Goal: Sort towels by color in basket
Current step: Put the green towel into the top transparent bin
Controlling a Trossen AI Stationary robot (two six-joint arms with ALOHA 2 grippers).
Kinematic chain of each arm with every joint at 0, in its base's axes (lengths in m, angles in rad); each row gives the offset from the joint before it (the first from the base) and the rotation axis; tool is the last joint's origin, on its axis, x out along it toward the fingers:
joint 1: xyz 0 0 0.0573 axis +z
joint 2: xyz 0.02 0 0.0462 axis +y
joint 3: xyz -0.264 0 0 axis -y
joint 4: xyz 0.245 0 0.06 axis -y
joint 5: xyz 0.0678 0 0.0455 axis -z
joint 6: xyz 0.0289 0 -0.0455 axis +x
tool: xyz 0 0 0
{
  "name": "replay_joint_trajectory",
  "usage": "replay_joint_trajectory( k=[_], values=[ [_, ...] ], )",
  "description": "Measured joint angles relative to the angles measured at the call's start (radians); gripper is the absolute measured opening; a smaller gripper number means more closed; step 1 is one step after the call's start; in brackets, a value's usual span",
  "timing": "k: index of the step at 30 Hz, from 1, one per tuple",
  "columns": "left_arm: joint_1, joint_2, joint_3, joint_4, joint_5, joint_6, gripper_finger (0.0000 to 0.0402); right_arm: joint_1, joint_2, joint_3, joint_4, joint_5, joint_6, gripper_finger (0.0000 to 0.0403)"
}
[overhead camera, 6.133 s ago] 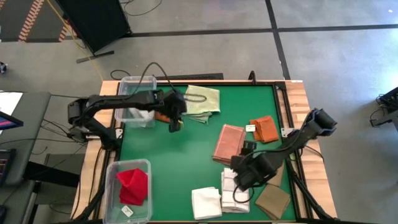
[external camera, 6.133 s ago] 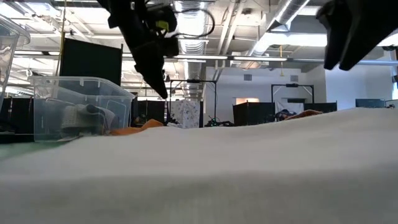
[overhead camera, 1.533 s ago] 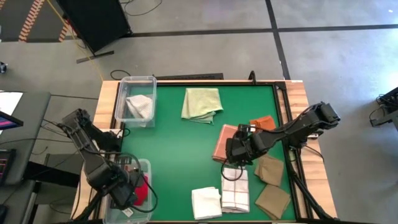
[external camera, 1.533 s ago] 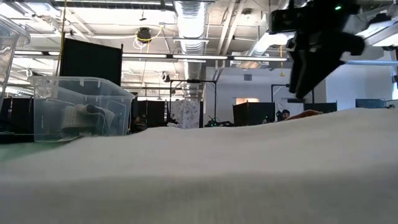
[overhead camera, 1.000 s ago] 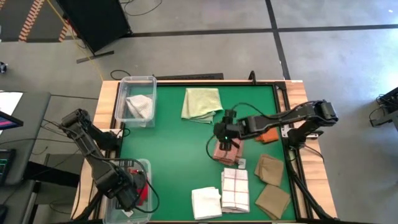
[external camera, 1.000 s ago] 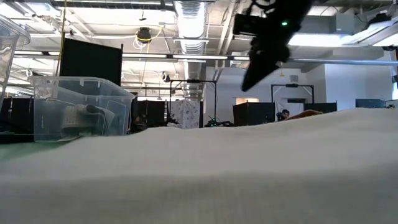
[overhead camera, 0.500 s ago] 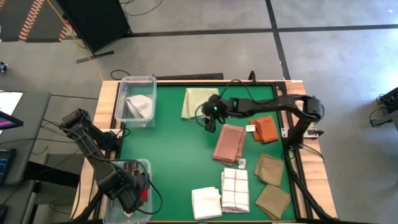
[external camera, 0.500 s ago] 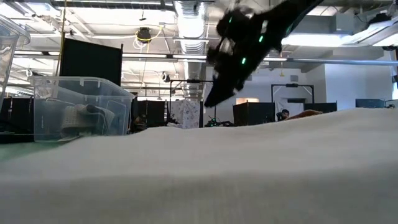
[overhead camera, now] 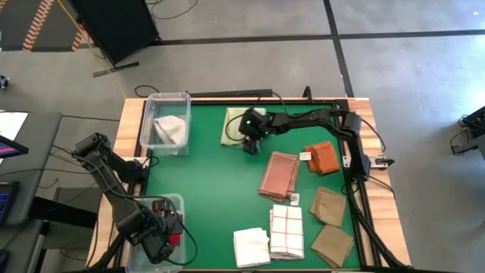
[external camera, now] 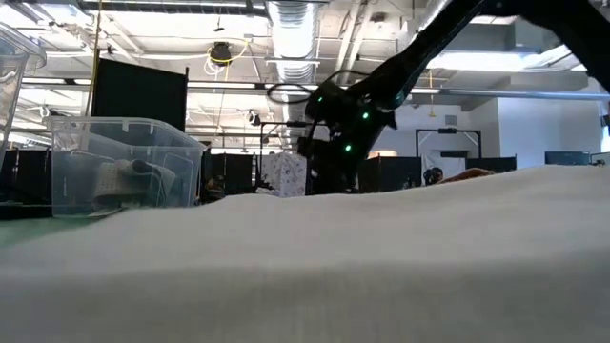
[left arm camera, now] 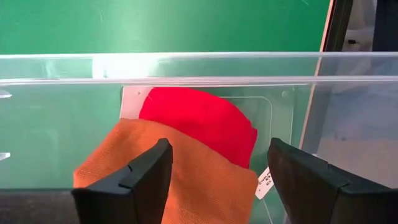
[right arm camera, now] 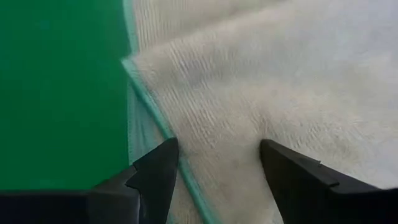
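My left gripper (left arm camera: 214, 180) is open and empty above the near-left clear bin (left arm camera: 186, 65). In that bin a rust-orange towel (left arm camera: 168, 171) lies on a red towel (left arm camera: 202, 121). My right gripper (right arm camera: 217, 186) is open and points down over the near edge of the pale green towel (overhead camera: 246, 121), which lies flat at the table's far middle. It also shows in the high view (overhead camera: 248, 144) and low over the table in the low view (external camera: 329, 167). My right gripper stands with one finger (right arm camera: 152, 171) by the pale green towel's folded edge and the other (right arm camera: 292, 171) over its top. I cannot tell whether the fingertips touch the cloth.
A salmon pink towel (overhead camera: 278, 174), a rust-orange towel (overhead camera: 322, 158), two tan towels (overhead camera: 328, 205), a white-checked towel (overhead camera: 286, 230) and a white towel (overhead camera: 251, 246) lie on the green mat. The far-left clear bin (overhead camera: 167, 98) holds a grey towel (overhead camera: 170, 130).
My right gripper has gone from above the salmon pink towel toward the table's far left, to the pale green towel's near edge, and has come down low over it. A rust-orange towel has gone into the near-left clear bin; the other towels have stayed where they were.
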Motion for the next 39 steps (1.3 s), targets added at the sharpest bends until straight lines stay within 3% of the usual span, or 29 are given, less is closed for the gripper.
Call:
replay_joint_trajectory(
  k=[4, 7, 16, 28, 39],
  values=[
    [0.0, 0.0, 0.0, -0.001, -0.001, 0.0, 0.025, 0.025, 0.059, 0.072, -0.049, 0.049, -0.025, 0.0257],
    [0.0, 0.0, 0.0, -0.002, -0.001, 0.0, 0.025, 0.04, 0.07, 0.106, -0.085, 0.083, -0.016, 0.0231],
    [-0.001, 0.0, 0.0, -0.003, -0.001, -0.006, 0.025, 0.03, 0.069, 0.108, -0.113, 0.061, 0.006, 0.0026],
    [-0.001, 0.0, 0.0, -0.005, -0.001, -0.013, 0.025, 0.126, 0.012, 0.102, -0.031, 0.009, 0.011, 0.0024],
    [-0.001, 0.0, 0.0, -0.004, -0.003, -0.009, 0.025, 0.256, -0.036, 0.284, 0.024, 0.02, -0.108, 0.0024]
  ],
)
